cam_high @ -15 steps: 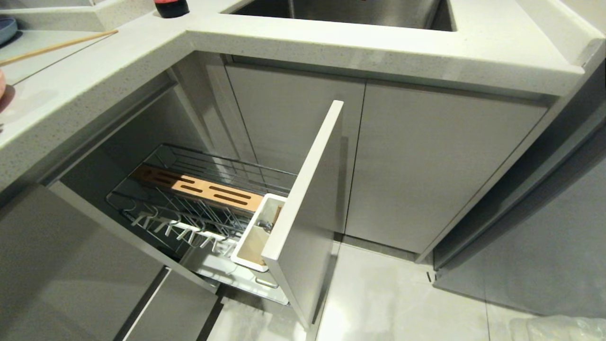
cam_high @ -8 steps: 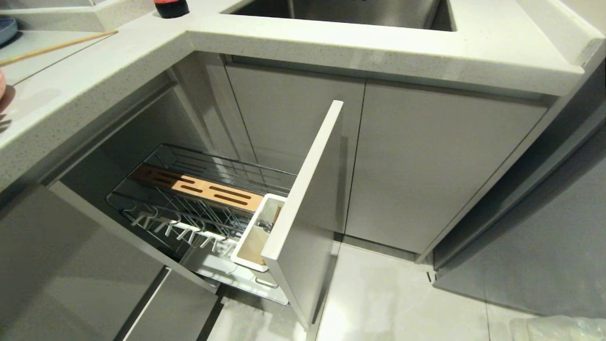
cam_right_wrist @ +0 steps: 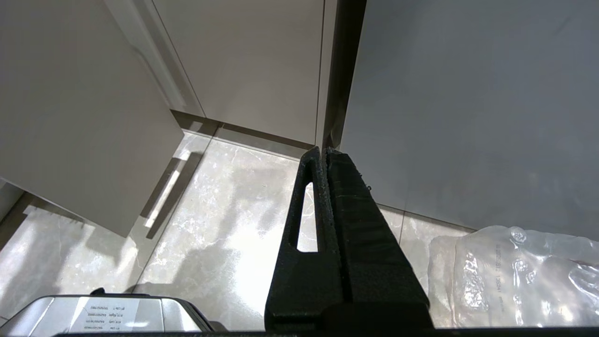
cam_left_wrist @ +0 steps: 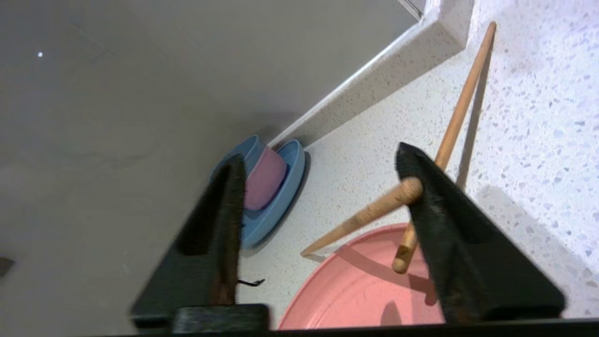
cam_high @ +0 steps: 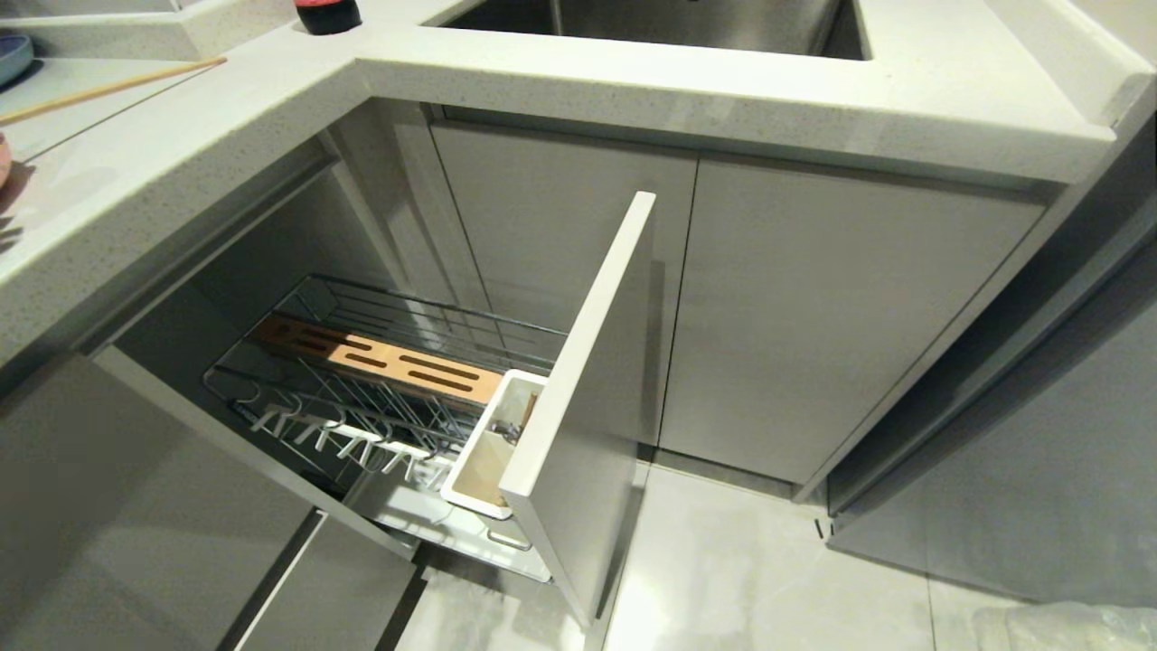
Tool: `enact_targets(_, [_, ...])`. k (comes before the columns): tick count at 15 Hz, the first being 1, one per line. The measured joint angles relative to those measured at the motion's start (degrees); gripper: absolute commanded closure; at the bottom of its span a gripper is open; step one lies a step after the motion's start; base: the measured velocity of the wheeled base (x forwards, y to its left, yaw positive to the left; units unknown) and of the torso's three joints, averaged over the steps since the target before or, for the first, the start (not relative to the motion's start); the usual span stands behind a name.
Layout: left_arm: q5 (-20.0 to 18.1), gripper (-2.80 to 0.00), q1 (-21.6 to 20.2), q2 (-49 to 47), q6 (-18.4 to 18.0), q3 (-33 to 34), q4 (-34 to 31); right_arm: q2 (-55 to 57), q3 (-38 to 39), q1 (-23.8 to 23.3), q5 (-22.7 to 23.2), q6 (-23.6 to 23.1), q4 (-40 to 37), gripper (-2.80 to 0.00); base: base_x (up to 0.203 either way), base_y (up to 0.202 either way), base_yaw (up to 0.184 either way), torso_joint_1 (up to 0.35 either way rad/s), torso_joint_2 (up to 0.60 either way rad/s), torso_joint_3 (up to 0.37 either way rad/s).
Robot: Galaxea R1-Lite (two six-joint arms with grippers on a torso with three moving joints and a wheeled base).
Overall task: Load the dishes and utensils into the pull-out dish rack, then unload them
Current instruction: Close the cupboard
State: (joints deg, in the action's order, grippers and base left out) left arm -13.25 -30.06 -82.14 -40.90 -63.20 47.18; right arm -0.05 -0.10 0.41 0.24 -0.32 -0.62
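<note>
chopsticks: pair of long thin pale wooden chopsticks (cam_left_wrist: 449, 135) crossed, tips on wide shallow salmon-pink plate (cam_left_wrist: 365, 290) on speckled white table (cam_left_wrist: 529, 117), one touching a finger, likely just released
left gripper (cam_left_wrist: 323, 215): spread, above plate, pointing down
rack: chrome wire pull-out dish rack (cam_high: 380, 398) open
right gripper (cam_right_wrist: 323, 159): pressed together, parked near floor

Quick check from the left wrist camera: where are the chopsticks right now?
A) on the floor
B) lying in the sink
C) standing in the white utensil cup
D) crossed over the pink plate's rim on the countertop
D: in the left wrist view the chopsticks cross over the rim of the pink plate on the speckled countertop, between the open fingers of the left tool.
</note>
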Motion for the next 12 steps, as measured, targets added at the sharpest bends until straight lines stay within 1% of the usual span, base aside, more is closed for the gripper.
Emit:
enact_targets(11, [0.05, -2.80, 0.95, 6.43, 0.21, -0.10, -0.30, 0.00, 0.00, 0.00, 0.00, -0.01, 0.00, 0.00, 0.000, 0.000, 0.000, 0.000, 0.00, 0.000])
enact_targets(12, [0.02, -1.93, 1.38, 7.21, 0.52, -0.45, -0.95, 0.00, 0.00, 0.00, 0.00, 0.00, 0.00, 0.00, 0.000, 0.000, 0.000, 0.000, 0.00, 0.000])
